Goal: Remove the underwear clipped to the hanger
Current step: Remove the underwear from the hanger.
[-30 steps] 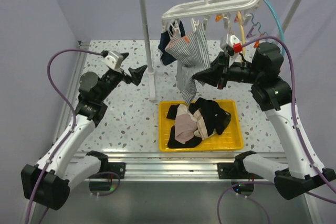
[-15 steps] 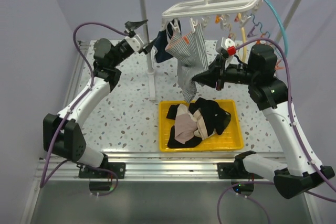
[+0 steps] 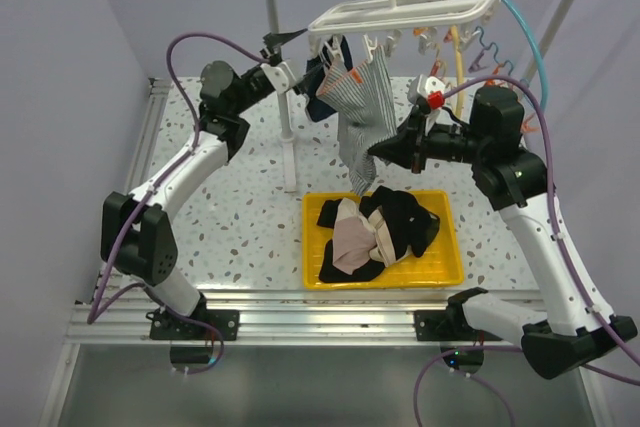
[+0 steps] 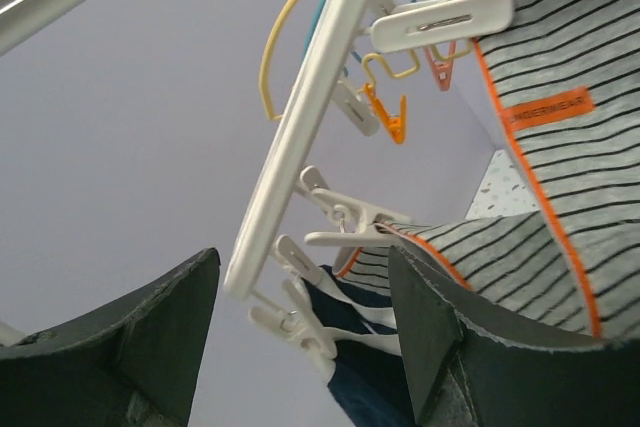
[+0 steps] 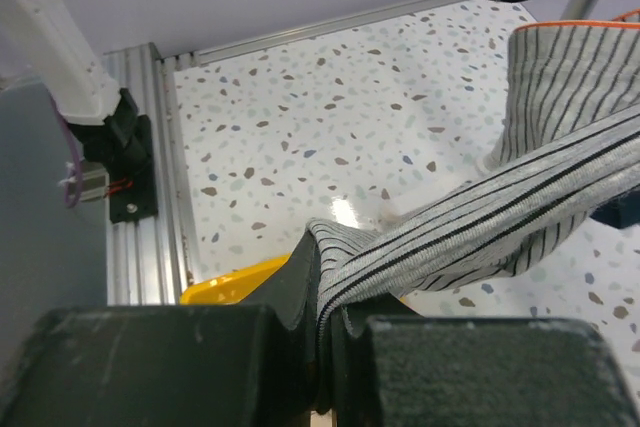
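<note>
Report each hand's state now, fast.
Left hand: open, holding nothing.
Right hand: closed on the grey striped underwear.

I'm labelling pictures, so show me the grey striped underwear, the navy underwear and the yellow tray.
grey striped underwear [image 3: 362,112], top external view, middle of the cloth.
navy underwear [image 4: 365,399], left wrist view, cloth below the clips.
yellow tray [image 3: 447,259], top external view, bare right side.

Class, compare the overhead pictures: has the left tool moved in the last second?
Yes. The left tool rose from low beside the white pole to the clip hanger's left end.
</note>
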Tool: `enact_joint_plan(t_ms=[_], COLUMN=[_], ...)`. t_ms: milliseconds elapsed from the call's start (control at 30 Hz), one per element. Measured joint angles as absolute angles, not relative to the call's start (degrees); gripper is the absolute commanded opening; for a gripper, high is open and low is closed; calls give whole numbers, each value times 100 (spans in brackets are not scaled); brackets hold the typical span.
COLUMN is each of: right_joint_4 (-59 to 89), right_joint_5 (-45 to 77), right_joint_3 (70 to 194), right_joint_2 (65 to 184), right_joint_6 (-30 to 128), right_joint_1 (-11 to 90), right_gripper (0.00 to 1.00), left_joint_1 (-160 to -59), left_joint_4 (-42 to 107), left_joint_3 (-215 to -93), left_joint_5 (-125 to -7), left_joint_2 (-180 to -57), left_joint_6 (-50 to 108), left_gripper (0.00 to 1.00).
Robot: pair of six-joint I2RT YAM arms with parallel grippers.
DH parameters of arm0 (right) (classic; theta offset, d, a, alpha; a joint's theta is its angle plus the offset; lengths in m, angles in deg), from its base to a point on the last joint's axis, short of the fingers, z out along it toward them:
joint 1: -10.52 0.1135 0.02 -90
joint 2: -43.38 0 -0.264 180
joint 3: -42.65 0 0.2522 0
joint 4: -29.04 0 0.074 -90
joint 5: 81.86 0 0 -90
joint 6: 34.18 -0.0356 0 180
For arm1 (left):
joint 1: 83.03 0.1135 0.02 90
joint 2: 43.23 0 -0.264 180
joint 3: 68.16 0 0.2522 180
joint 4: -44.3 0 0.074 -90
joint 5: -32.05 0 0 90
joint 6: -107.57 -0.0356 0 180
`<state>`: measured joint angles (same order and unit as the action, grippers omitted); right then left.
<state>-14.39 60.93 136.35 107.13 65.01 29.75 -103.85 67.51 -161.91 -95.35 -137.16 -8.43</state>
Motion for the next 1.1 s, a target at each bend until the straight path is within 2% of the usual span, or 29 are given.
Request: enact_joint_plan(t_ms=[133, 267, 500, 667, 767, 900, 1100], right_joint_4=[-1472, -1537, -1524, -1332, -1221, -1122, -971], right_joint_5=[5698, 5424, 4996, 4651, 4456, 4318, 4246], right_joint_3=[13537, 13473, 13196, 12724, 12536, 12507, 12470], right_joint_2=[10719, 10791, 10966, 11014, 11049, 11106, 11156], right_joint_6=[6625, 6857, 7248, 7266, 7283, 7329, 7447], right_joint_1=[2975, 2968, 2948, 2935, 2931, 2931, 2931], right_gripper=[0, 0, 0, 0, 0, 0, 0], left_joint_1=[-10444, -10442, -10442, -10442, -10442, -10442, -10442], left_joint_4=[6941, 7044, 7105, 7101, 6972, 6718, 6417], left_joint_3=[-15710, -15131, -15013, -15078, -15257, -15310, -15347], left_joint_5=[-9391, -9068, -8615, -8373, -8322, -8252, -7940], left_joint_2=[-13401, -12835, -12276, -12483, -12800, -12975, -12960], left_joint_6=[-253, 840, 3454, 5205, 6092, 6722, 6796], left_gripper=[81, 84, 82, 74, 73, 73, 73])
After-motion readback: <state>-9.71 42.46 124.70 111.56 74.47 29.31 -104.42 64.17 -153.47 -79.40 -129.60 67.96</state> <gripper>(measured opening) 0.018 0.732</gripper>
